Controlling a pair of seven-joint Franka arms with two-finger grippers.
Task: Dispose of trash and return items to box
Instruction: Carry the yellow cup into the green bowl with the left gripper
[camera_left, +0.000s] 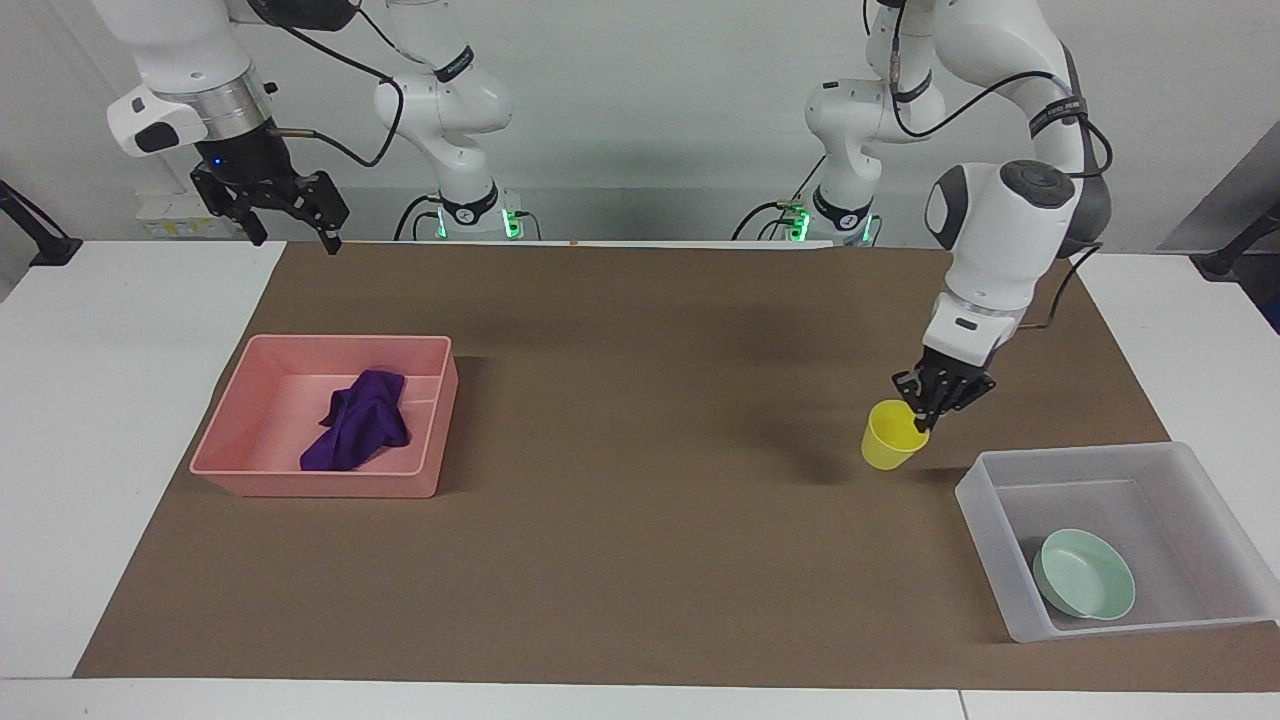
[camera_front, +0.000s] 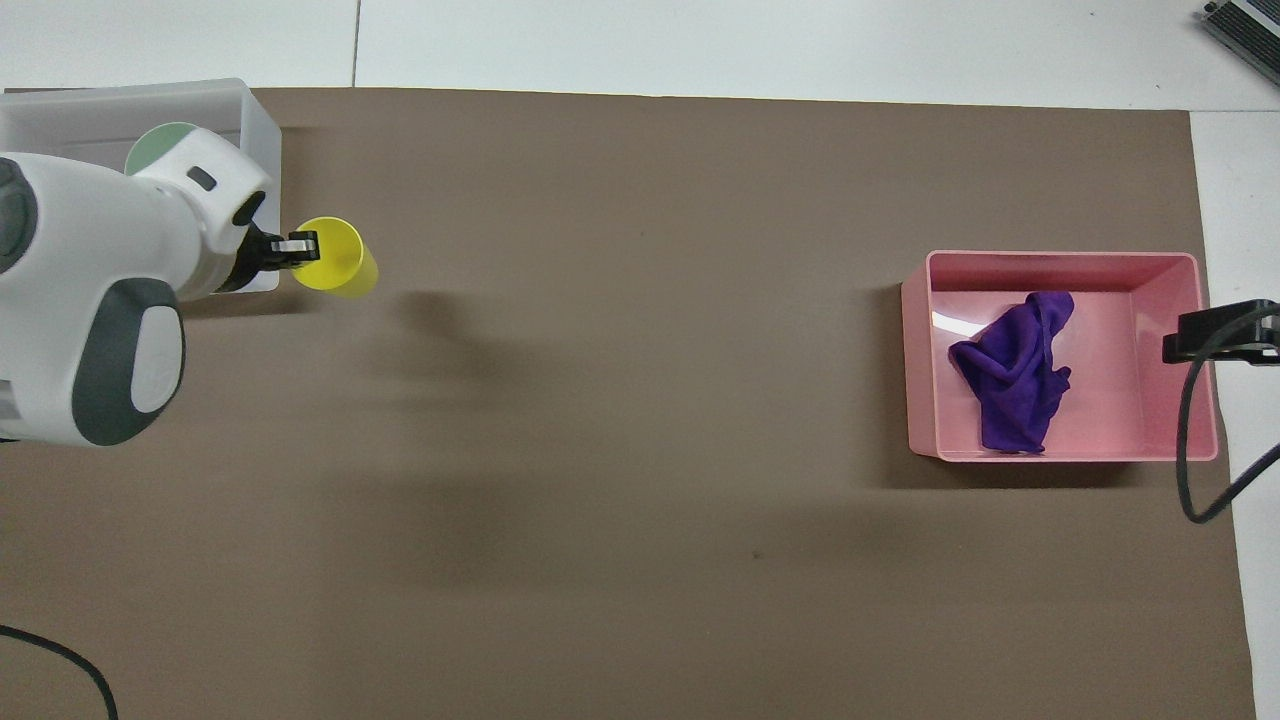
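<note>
In the facing view, right of centre, the fingers of the left gripper (camera_left: 925, 412) pinch the rim of the yellow cup (camera_left: 890, 437), which hangs tilted in the air over the brown mat (camera_left: 640, 520), just beside the corner of the translucent box (camera_left: 1010, 590) at the lower right of the frame. The cup casts a shadow on the mat below it. In the overhead view the cup (camera_front: 335, 258) hangs at the upper left, just right of the box wall (camera_front: 262, 120). The mint-green bowl (camera_left: 1084, 574) lies in the box, partly covered by the left arm in the overhead view.

The pink bin (camera_left: 240, 440), at the left of the facing view, holds the bunched purple cloth (camera_left: 360, 422). No writing can be read.

The left arm bends down from its base, wrist angled toward the box. The right gripper (camera_left: 290, 225), fingers spread apart, hangs raised at the upper left over the counter (camera_left: 110, 400) edge, waiting.
</note>
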